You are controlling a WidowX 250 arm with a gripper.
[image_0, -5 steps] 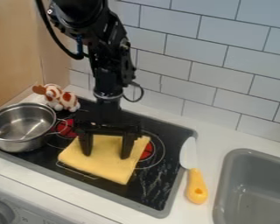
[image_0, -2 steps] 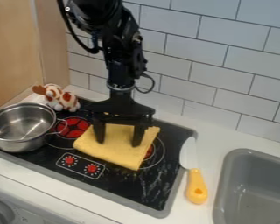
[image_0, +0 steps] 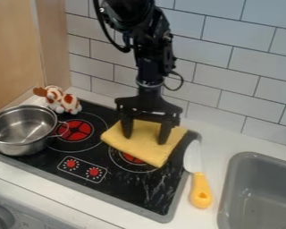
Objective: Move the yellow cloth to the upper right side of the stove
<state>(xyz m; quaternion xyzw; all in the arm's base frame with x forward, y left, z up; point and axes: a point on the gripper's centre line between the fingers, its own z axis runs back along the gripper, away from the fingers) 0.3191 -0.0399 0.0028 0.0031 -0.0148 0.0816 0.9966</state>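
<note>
The black gripper (image_0: 146,136) hangs over the back right part of the stove, its two fingers apart and their tips down on the yellow cloth (image_0: 144,145). Flat and folded, the cloth lies on the black stove (image_0: 130,183), covering the upper portion of the right burner and coming up to the stove's right edge. Between the fingers the cloth's surface shows, with no part of it pinched.
A metal pot (image_0: 23,129) stands on the stove's left side, with a spotted plush toy (image_0: 60,100) behind it. To the right of the stove lies a knife with a yellow handle (image_0: 201,191), then a grey sink (image_0: 258,192). A tiled wall (image_0: 235,89) rises behind.
Gripper and cloth have shifted together to the right and back across the stove. The left burner and the control dials are now uncovered.
</note>
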